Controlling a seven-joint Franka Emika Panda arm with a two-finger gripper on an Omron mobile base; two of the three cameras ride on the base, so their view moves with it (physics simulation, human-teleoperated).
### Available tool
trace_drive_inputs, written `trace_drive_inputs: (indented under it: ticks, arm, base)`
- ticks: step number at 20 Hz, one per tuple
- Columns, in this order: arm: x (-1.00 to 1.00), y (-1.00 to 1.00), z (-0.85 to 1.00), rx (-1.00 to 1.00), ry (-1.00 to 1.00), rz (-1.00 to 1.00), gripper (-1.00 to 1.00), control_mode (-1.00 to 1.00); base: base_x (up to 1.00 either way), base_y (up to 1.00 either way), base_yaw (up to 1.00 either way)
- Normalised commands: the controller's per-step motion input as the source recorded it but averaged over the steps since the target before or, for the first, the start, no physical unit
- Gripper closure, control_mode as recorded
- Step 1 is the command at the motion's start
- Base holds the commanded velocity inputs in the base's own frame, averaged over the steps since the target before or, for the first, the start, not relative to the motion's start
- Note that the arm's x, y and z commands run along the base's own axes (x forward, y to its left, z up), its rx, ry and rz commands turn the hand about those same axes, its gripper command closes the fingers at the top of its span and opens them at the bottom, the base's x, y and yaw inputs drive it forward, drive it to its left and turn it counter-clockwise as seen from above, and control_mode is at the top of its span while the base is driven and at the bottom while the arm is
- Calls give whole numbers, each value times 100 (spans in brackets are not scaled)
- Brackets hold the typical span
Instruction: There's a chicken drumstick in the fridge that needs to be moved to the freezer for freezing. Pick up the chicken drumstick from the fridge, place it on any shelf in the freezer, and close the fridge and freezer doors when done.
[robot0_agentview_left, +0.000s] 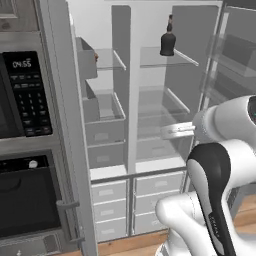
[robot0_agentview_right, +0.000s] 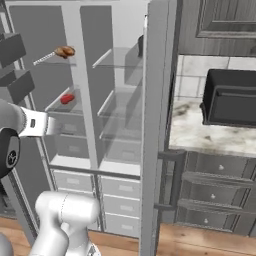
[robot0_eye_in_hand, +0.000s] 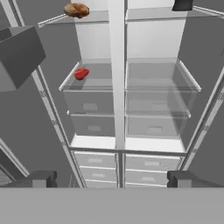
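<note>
Hand view: the chicken drumstick (robot0_eye_in_hand: 76, 9) lies on the fridge's (robot0_eye_in_hand: 89, 78) top glass shelf, long axis running nine to three, around eleven o'clock from the gripper (robot0_eye_in_hand: 111, 179), well apart, jaws spread wide and empty.

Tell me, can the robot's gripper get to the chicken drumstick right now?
Probably yes. The doors stand open, the chicken drumstick lies uncovered at the front of a top glass shelf, and the gripper is open, facing inside, though well below it.
</note>
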Motion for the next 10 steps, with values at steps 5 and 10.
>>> trace_drive_inputs:
  ticks: [5, 10]
  arm:
    - [0, 0, 0, 0, 0, 0, -100, 100]
    - [0, 0, 0, 0, 0, 0, -100, 100]
  base:
    - [-34, 6, -3]
    - [-3, 20, 0]
